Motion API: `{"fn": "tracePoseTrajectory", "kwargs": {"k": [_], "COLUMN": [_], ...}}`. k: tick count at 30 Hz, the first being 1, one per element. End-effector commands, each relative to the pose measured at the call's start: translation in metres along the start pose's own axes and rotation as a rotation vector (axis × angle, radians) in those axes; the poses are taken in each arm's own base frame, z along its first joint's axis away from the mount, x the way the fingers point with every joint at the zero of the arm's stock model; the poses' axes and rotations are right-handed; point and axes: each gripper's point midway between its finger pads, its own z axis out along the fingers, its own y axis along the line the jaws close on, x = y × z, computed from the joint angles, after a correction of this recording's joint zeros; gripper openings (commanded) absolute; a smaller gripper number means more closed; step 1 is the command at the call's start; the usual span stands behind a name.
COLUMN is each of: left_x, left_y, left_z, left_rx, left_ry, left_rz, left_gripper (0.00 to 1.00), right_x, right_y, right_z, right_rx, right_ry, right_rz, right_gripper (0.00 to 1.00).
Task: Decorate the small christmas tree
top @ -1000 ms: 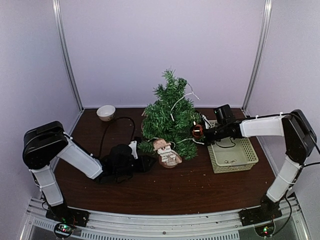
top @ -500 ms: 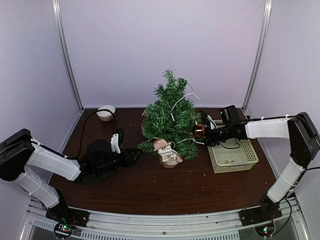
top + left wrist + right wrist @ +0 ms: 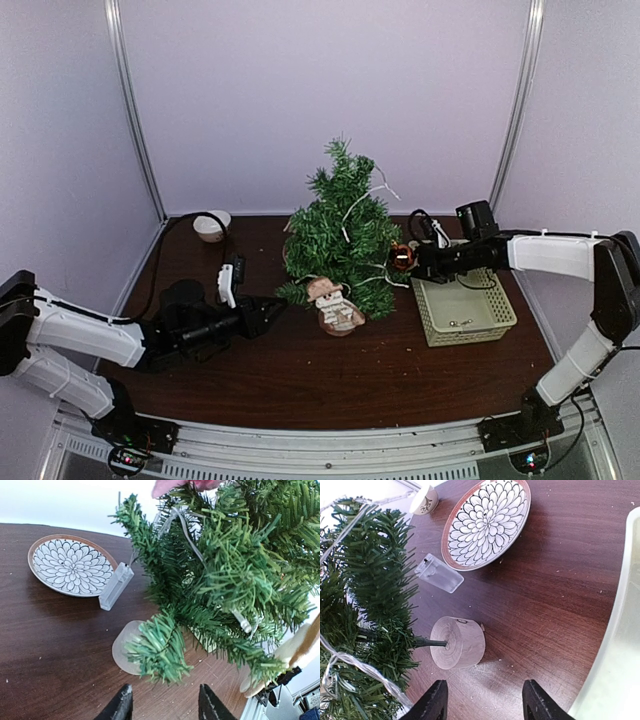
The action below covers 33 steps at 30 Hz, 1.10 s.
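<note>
- The small christmas tree (image 3: pixel 340 235) stands upright on its pale base (image 3: pixel 457 642) in the middle of the table (image 3: pixel 400 380), toward the far edge. I judge it sits there so each of my arms can work one flank.
- My left gripper (image 3: pixel 165 707) is released and empty, hovering low before the lowest left branches.
- My right gripper (image 3: pixel 485 702) is also spread and empty, at the tree's right side, just beside a copper-red ball (image 3: pixel 400 258) that appears to hang from a branch.
- The pale green basket (image 3: pixel 500 305) sits near the right edge under my right arm, probably as the ornament store.
- A figure ornament (image 3: pixel 335 305) hangs from a branch at the tree's front.
- A white light string (image 3: pixel 365 200) runs through the branches. Its clear battery box (image 3: pixel 116 586) hangs by its wire above the table beside a flower-patterned plate (image 3: pixel 70 565), behind the tree.
- I can read no brand, label or writing anywhere.
</note>
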Motion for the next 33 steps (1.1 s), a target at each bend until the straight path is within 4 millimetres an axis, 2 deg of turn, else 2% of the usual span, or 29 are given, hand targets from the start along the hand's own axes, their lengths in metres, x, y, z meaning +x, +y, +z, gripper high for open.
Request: {"fn": "tracePoseTrajectory", "kwargs": {"k": [1,6,13,19,26,33], "left_x": [-0.009,-0.016,-0.024,-0.027,-0.035,-0.048], "left_y": [-0.009,-0.01,-0.008,-0.003,0.018,0.027], "left_z": [0.015,0.027,0.032,0.031,0.032,0.042], "left_rx": [0.023,0.022,0.005,-0.024,-0.087,-0.087], "left_ry": [-0.021,-0.061,-0.099,-0.101,-0.091,-0.054], "left_rz": [-0.005,-0.03,-0.043,-0.035,-0.039,-0.021], "left_gripper": [0.43,0.31,0.01,0.0,0.0,0.0], "right_x": [-0.019,-0.028,-0.026,-0.025,-0.025,-0.023], "right_y": [0.009,0.011,0.011,0.014,0.019,0.024], "right_z": [-0.014,-0.025,-0.031,-0.032,-0.034,-0.035], "right_rx": [0.004,0.01,0.011,-0.006,-0.026,-0.052], "right_ry": [-0.044,-0.068,-0.067,-0.067,-0.07,-0.072], "right_rz": [-0.044,-0.059,-0.066,-0.072,-0.087,-0.091], "right_gripper": [0.55,0.56,0.56,0.56,0.56,0.57]}}
